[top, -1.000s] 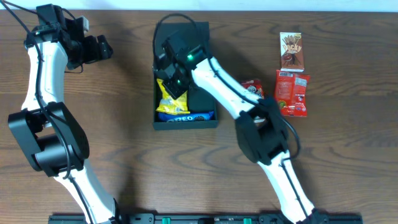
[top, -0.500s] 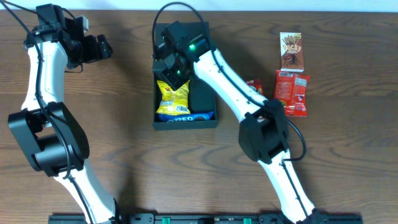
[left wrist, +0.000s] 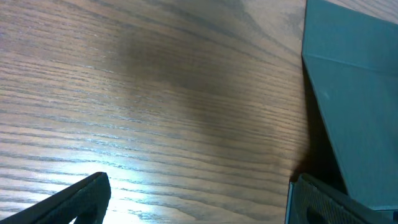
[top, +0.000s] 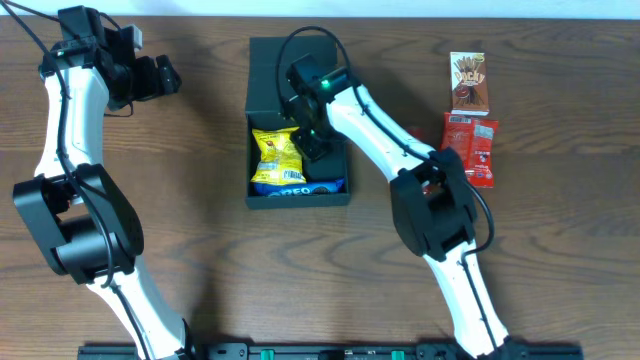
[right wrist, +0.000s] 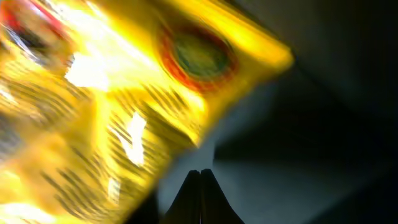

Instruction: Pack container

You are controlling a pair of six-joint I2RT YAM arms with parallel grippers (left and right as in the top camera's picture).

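Note:
The container is a black box at the table's middle back, its flap lid open toward the far side; its teal wall also shows in the left wrist view. Inside lie a yellow chip bag and a blue Oreo packet. My right gripper is shut and empty inside the container, just right of the chip bag; its closed tips point at the dark floor. My left gripper is open and empty at the far left, above bare wood.
A Pocky box and a red packet lie to the right of the container. Another red packet is mostly hidden under my right arm.
My right gripper has moved from the container's left side over the chip bag to the right and nearer, now beside the bag. The left arm has not moved.

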